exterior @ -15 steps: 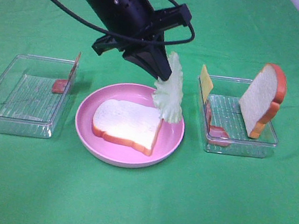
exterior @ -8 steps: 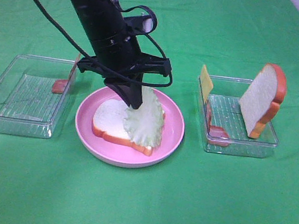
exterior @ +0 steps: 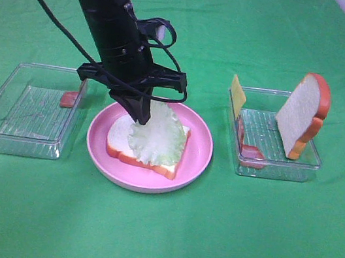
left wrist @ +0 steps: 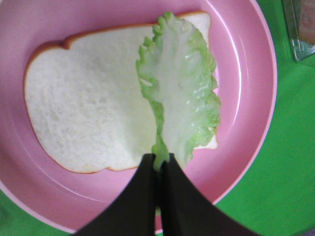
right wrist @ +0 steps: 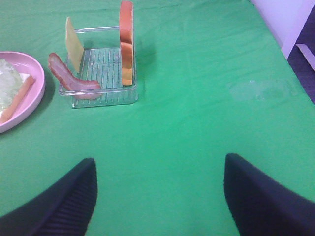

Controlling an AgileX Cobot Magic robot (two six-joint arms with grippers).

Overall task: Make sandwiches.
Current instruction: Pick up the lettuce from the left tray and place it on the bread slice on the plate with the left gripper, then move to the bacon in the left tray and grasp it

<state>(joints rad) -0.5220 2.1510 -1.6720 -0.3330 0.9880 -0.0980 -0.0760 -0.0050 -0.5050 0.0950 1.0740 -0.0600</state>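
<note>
A white bread slice [exterior: 118, 136] with orange-brown crust lies flat on the round pink plate [exterior: 196, 163]. My left gripper [exterior: 140, 118] is shut on the stem end of a pale green lettuce leaf [exterior: 156, 136], which lies over the slice's right half; it also shows in the left wrist view [left wrist: 182, 93], with the gripper [left wrist: 160, 169] over the plate [left wrist: 246, 98] and slice [left wrist: 83, 108]. The right clear tray [exterior: 277, 163] holds a second bread slice [exterior: 302, 114] on edge, a yellow cheese square [exterior: 237, 95] and a meat strip [exterior: 250, 152]. My right gripper [right wrist: 160, 196] is open over bare cloth.
A second clear tray [exterior: 27, 108] stands left of the plate with a meat strip [exterior: 70, 97] at its far right corner. Green cloth covers the table. In the right wrist view the right tray [right wrist: 101, 73] lies ahead to the left, the table's edge at the far right.
My left gripper has come down from above the plate's far right rim and moved left, laying the hanging lettuce leaf onto the bread slice. The right side has not changed.
</note>
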